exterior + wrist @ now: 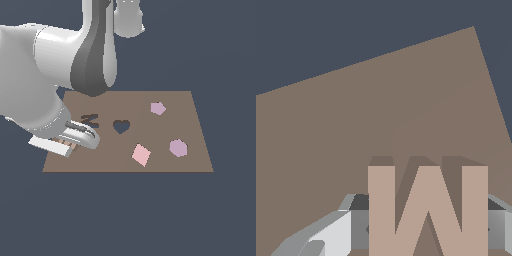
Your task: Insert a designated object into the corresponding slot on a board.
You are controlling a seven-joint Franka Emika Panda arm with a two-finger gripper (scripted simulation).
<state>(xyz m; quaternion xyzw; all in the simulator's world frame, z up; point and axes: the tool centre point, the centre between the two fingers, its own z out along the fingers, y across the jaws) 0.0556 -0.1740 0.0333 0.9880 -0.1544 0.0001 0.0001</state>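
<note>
Closest to the wrist camera, the M block (427, 210) sits pinched between the gripper (426, 227) fingers, one pad visible on each flank, with bare board (331, 140) beyond it. In the exterior view, going from its left to its right: the gripper (75, 137) hangs low over the board's (200, 150) near-left part, the M-shaped slot (90, 119) lies just behind it, then come the heart cutout (121, 126), the pink diamond tile (141, 154), and two lilac tiles (158, 108) (178, 148). Risk, as I judge it: the block is not yet over the slot, and its angle may not match the cutout; released so, it would catch on the rim and rest on top.
</note>
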